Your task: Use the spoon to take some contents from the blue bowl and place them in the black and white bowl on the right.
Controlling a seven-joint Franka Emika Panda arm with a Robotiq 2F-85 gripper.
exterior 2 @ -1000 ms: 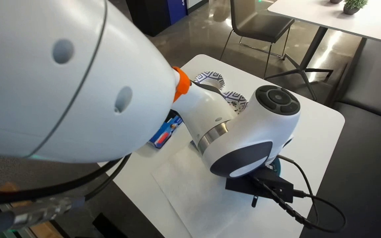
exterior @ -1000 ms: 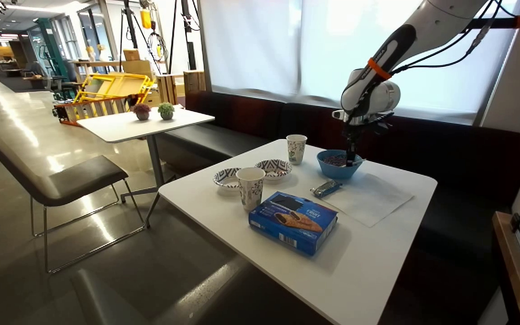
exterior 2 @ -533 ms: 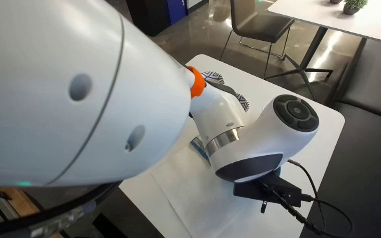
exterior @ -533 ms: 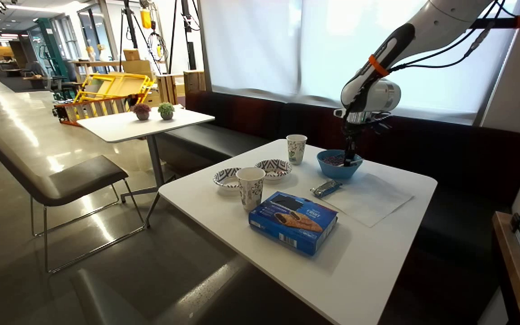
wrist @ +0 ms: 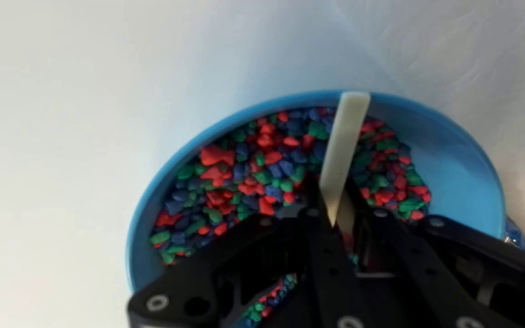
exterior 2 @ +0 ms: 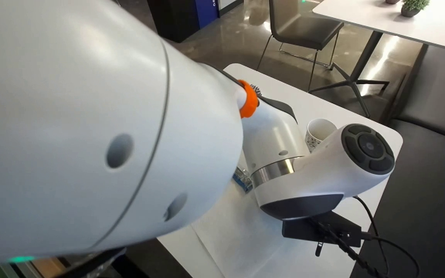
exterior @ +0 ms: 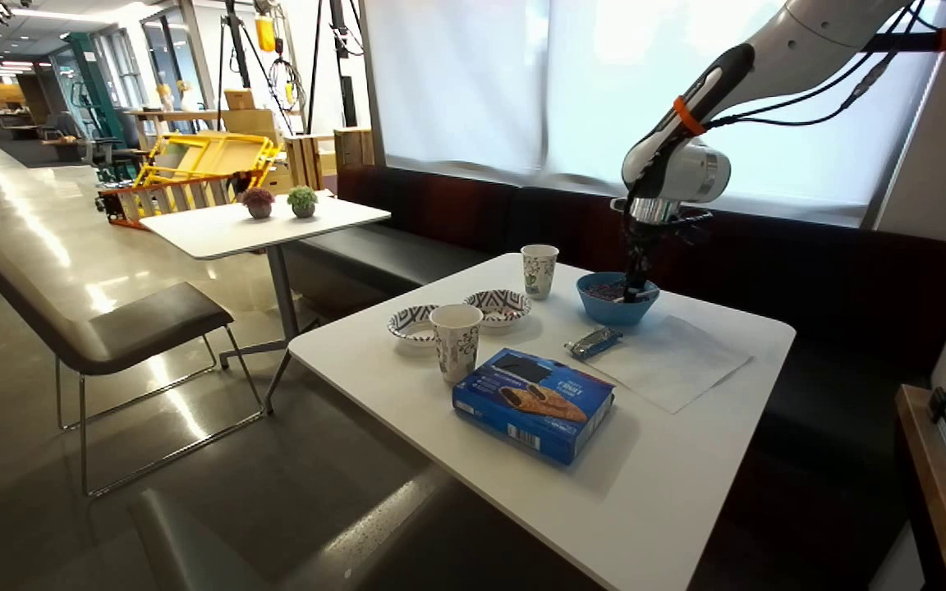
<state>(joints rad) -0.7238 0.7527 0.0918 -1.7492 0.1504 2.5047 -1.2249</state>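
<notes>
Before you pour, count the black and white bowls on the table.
2, both partly behind a cup: in an exterior view, the left bowl and the right bowl, holding small pieces.

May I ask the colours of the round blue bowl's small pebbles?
Red, green and blue pebbles, clearest in the wrist view.

The white arm (exterior 2: 203,143) has 1 orange band (exterior 2: 250,99) and a black hand (wrist: 334,200).
</notes>
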